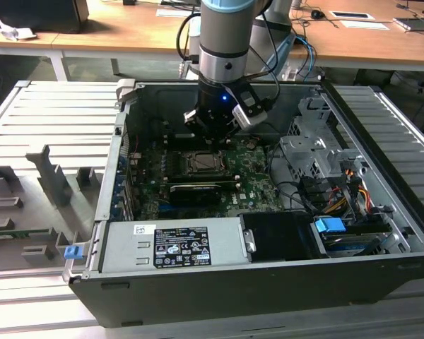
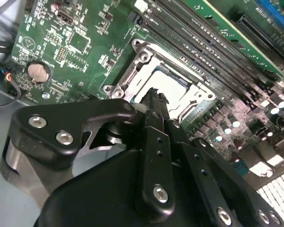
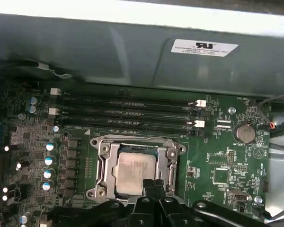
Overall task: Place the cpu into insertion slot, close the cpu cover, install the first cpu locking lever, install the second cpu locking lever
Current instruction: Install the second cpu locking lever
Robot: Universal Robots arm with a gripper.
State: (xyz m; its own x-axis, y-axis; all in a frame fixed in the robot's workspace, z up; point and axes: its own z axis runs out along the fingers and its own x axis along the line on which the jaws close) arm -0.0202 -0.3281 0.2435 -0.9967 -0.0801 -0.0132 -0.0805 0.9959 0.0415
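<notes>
The cpu point(image 3: 134, 171) lies flat in the insertion slot point(image 1: 198, 164) on the green board, pale silver top up. The cpu cover point(image 3: 104, 156) is down around it as a silvery frame, and the chip shows through its window. In the second wrist view the cpu point(image 2: 173, 84) and the cpu cover point(image 2: 132, 71) sit just beyond the fingertips. My gripper point(image 3: 154, 185) hangs just above the socket's edge, its black fingers point(image 2: 154, 101) pressed together with nothing between them. In the exterior view the gripper point(image 1: 213, 135) hovers over the socket's far side, inside the case.
Long narrow black slots point(image 3: 128, 113) run beside the socket. A long black card point(image 1: 195, 191) lies in front of it, with the power supply box point(image 1: 173, 244) nearer the camera. A drive cage point(image 1: 312, 157) and cables point(image 1: 339, 194) fill the exterior view's right. A coin battery point(image 3: 246, 133) sits on the board.
</notes>
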